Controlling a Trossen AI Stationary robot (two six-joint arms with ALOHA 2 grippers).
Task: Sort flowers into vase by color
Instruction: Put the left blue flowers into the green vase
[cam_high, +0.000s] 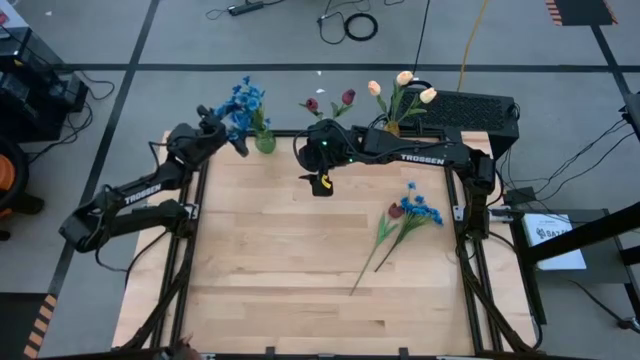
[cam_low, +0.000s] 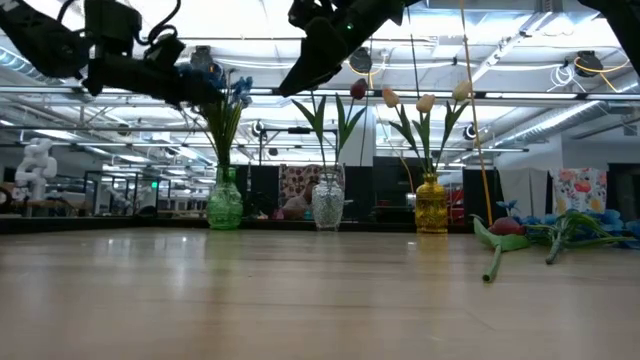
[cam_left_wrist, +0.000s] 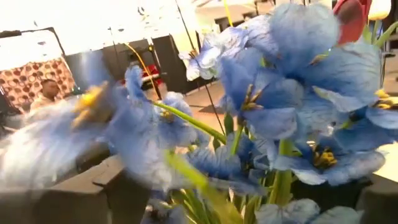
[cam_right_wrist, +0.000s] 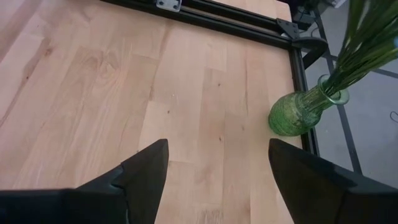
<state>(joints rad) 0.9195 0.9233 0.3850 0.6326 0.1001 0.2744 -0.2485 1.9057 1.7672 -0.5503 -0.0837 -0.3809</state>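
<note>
At the far left corner of the pale wooden table, the left gripper is raised among the bunch of bright blue artificial blossoms standing in the bulbous green glass vase; its wrist view is filled with blurred blue petals, and its fingers are apart. In the low view the same green vase stands on the table's far edge with green stems rising from it. To its right, the clear glass vase holds two dark red tulips on long green stems. The right gripper hangs above the table just in front of that vase, its two dark fingers spread wide apart with nothing between them, bare wood showing in the gap and the green vase off to one side. Further right, the amber-yellow glass vase carries three cream-yellow tulips. On the right part of the table, well apart from the vases, lie the unsorted flowers: a dark red tulip touching a spray of small blue blossoms, their green stems running toward the table's near side.
</note>
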